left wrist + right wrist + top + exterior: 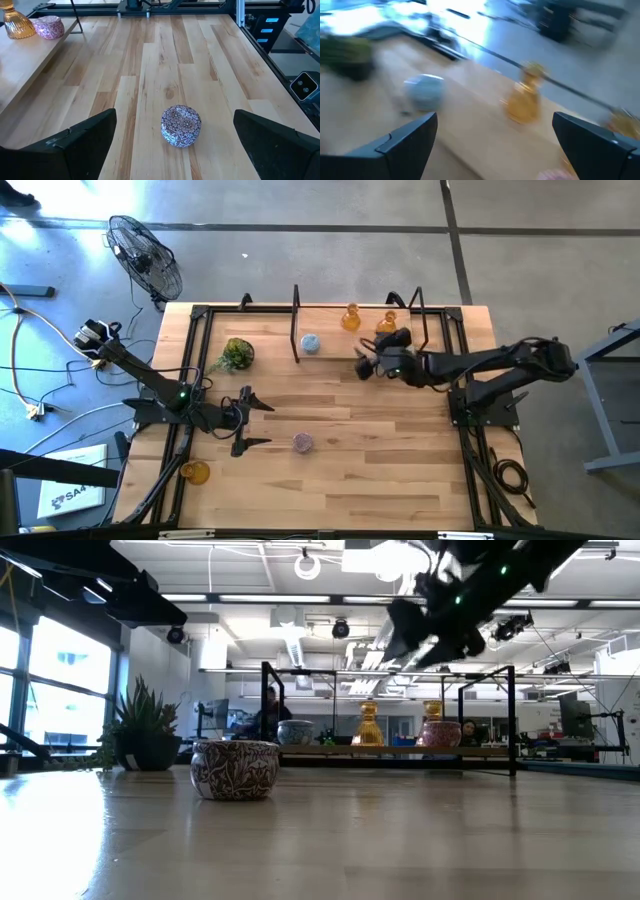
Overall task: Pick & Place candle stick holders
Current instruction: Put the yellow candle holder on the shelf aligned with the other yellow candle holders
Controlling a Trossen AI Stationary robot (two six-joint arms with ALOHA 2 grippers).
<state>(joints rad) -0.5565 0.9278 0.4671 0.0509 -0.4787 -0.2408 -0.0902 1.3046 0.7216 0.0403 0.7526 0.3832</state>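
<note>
Round holder (303, 442) mid-table before left claw (255, 424); two bottle holders (351, 317) on rear shelf (330, 338), plant (237, 354) left.

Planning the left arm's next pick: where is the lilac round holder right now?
In the high view the lilac holder sits on the open tabletop toward the near edge, just right of the open left claw, far from the plant.
</note>
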